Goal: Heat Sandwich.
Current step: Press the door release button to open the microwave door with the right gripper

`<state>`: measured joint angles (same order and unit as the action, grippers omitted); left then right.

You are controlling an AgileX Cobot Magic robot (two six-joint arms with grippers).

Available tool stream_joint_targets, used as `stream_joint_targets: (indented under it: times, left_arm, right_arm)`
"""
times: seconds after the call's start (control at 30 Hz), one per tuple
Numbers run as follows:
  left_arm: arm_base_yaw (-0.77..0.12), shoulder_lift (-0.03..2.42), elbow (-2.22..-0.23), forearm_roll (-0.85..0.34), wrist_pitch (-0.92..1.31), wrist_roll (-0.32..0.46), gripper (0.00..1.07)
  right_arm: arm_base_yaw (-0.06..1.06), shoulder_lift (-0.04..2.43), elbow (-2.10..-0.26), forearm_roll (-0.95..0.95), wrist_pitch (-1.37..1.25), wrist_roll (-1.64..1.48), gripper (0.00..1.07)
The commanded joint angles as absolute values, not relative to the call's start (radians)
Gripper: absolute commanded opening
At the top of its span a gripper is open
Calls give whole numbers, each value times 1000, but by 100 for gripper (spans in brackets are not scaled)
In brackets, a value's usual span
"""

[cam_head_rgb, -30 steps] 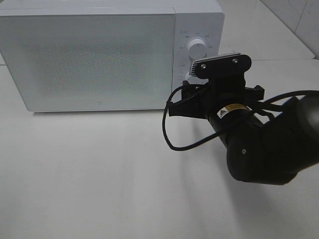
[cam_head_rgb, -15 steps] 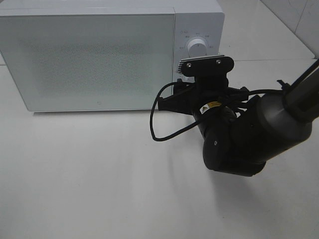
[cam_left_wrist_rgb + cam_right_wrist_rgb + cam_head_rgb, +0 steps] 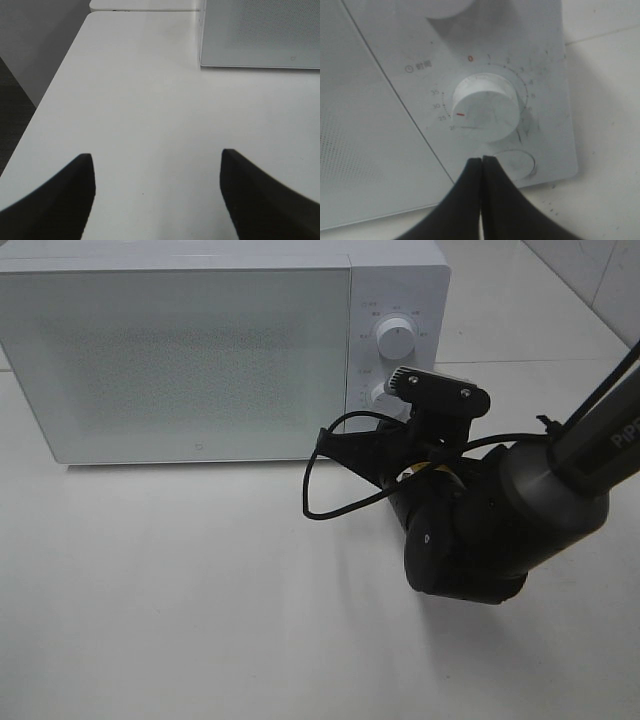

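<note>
Since earlier frame: right arm [image 3: 470,540] now lower, nearer microwave [image 3: 200,360], wrist tilted. Right end effector [image 3: 481,161] was wide, now fully closed, tips together just below timer dial [image 3: 482,112], holding nothing. Left end effector [image 3: 156,152] wide above table [image 3: 140,90]. Microwave door closed. Sandwich not in sight; its place and direction I cannot tell.

On the microwave panel [image 3: 540,75] I read a red 0 on the scale of the timer dial [image 3: 485,106], with 35, 30 and 25 further round it, and a clock sign [image 3: 409,68] followed by two Chinese characters. At the right edge of the overhead frame, the arm [image 3: 600,440] reads "PiP".
</note>
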<state>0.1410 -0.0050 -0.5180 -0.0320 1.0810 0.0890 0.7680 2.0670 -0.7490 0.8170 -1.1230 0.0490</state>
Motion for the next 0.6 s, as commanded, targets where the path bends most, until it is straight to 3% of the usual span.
stream_joint_targets:
  times: [0.03, 0.23, 0.6]
  left_arm:
    - [134, -21, -516, -28, 1067, 83, 68]
    - [134, -21, -516, -28, 1067, 83, 68]
    - [134, -21, -516, -28, 1067, 83, 68]
  right_arm:
    - [768, 2066, -758, 779, -1083, 275, 0]
    - [768, 2066, -758, 757, -1078, 647, 0]
    - [708, 2066, -762, 716, -1034, 821, 0]
